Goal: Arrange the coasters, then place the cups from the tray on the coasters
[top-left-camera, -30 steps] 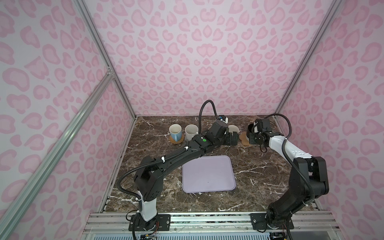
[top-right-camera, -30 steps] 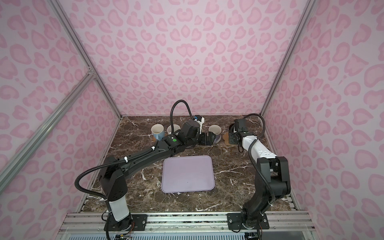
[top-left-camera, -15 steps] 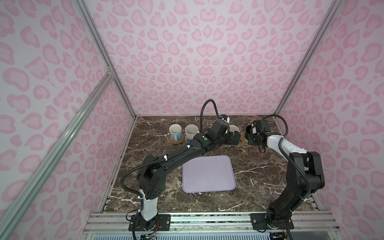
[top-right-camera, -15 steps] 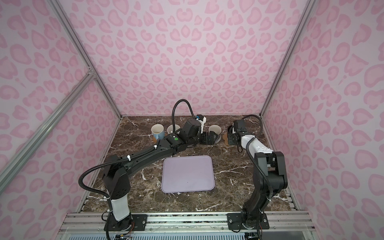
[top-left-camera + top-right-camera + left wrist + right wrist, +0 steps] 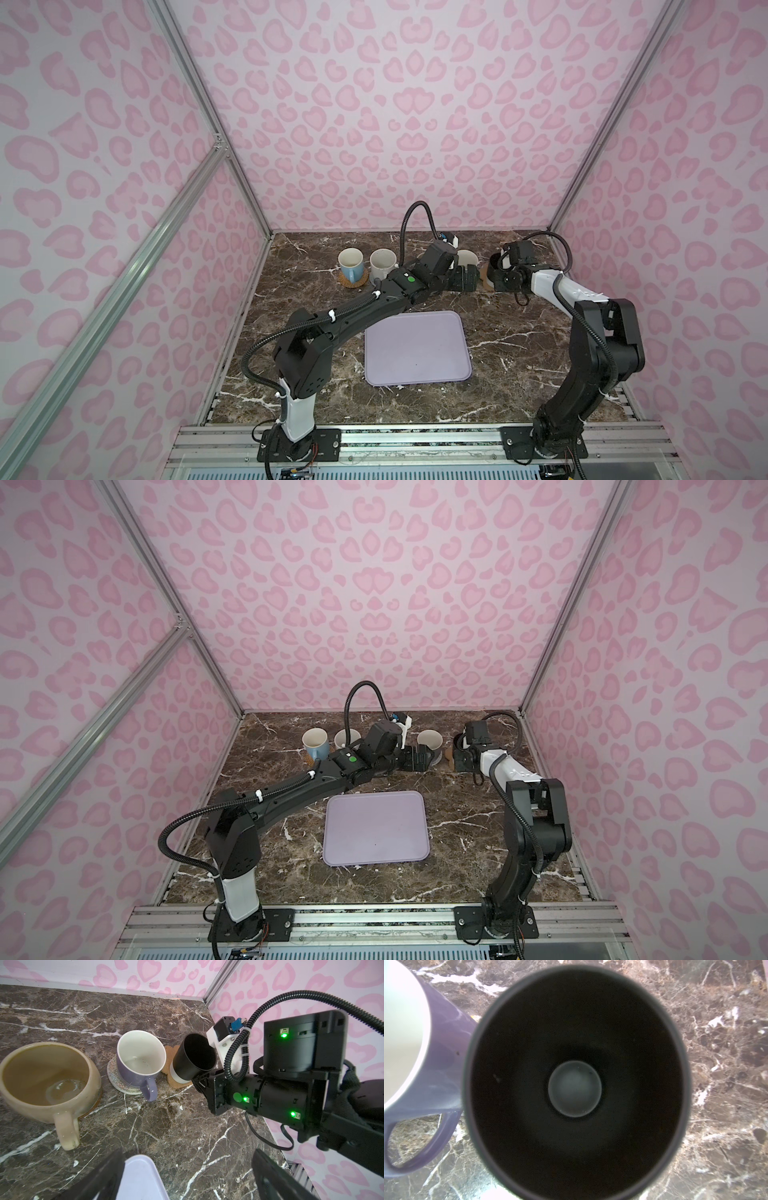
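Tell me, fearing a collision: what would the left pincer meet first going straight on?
Likely the black mug on the paw-shaped cork coaster; the lavender mug stands just beside that line. Depth is unclear.

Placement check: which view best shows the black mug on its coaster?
Left wrist: black mug stands on cork coaster. Right wrist sees only its inside; in both top views the right arm mostly hides it.

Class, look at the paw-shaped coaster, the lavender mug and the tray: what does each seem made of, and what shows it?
The paw-shaped coaster: likely cork, matte tan with fine speckled grain. The lavender mug: probably glazed ceramic, glossy with light reflections. The tray: probably plastic, smooth, uniform pale lavender, rounded moulded corners.
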`<state>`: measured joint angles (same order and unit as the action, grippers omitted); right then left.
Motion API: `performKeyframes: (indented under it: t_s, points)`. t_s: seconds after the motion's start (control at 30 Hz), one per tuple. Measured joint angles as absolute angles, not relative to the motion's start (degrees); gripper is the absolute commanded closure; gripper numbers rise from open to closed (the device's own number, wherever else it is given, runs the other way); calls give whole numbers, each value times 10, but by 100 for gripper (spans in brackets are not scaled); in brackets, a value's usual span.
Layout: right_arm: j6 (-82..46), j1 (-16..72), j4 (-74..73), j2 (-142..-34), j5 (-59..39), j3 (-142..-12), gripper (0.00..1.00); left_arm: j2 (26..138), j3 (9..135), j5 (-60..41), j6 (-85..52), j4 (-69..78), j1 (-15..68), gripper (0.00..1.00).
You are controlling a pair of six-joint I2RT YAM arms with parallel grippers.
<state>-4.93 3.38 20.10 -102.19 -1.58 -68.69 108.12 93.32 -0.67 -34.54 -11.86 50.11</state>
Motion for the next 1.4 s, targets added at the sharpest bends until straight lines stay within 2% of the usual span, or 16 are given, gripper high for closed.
performKeyframes:
  t_s: [0.3, 0.4, 0.47, 0.5, 0.53, 0.83, 0.97, 1.17, 1.27, 1.4]
  points:
    - [-50, 32, 212, -1032, -17, -702, 47, 1073, 925, -6, -345, -118, 501, 3]
    - [-54, 32, 213, -1016, -11, -694, 34, 1066, 918, -1, -346, -117, 501, 3]
    - [-57, 32, 207, -990, -8, -678, 18, 1045, 893, 10, -346, -110, 500, 3]
    - [-66, 32, 206, -974, -6, -668, 6, 1031, 877, 17, -348, -104, 500, 3]
    - [-66, 32, 204, -954, -4, -658, 2, 1014, 860, 24, -348, -97, 499, 3]
    - [-93, 37, 127, -727, -2, -523, 1, 826, 695, 89, -322, -43, 472, 4]
    - [-94, 37, 94, -656, -20, -449, 3, 715, 608, 183, -264, -34, 463, 4]
    - [-95, 37, 22, -593, -6, -345, 6, 594, 442, 357, -157, 28, 411, 3]
    - [-87, 37, -36, -587, 5, -275, 5, 572, 369, 399, -116, 62, 364, 3]
    - [-40, 37, -138, -594, 15, -214, 5, 552, 279, 406, -62, 135, 305, 3]
